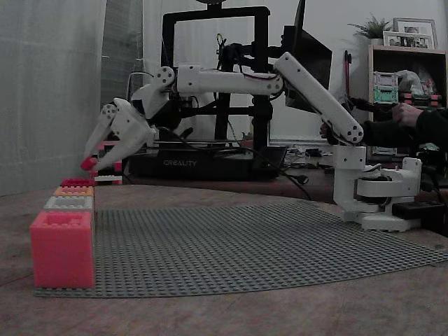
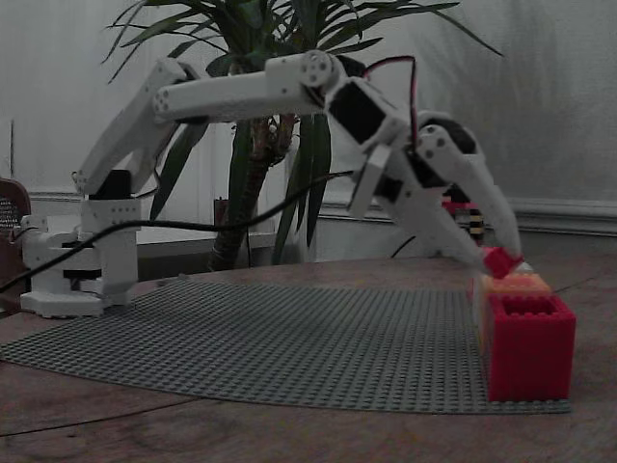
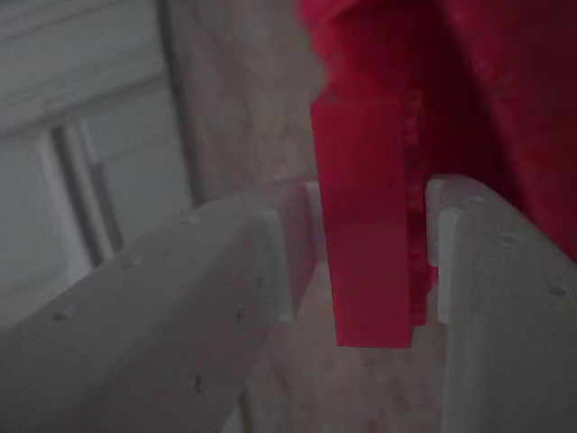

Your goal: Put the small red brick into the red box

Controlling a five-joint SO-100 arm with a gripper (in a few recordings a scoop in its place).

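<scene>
Between the claw (image 3: 374, 262) fingertips, closed on its studded top and flat underside, hangs the small red brick (image 3: 370, 225): light, rigid, slick plastic, above the red box (image 1: 77, 183).

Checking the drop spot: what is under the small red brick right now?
The end effector holds the small red brick just above the red box. Its studded rim shows; the inside is hidden.

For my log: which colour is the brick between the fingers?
Red; the small red brick shows best in the wrist view.
</scene>
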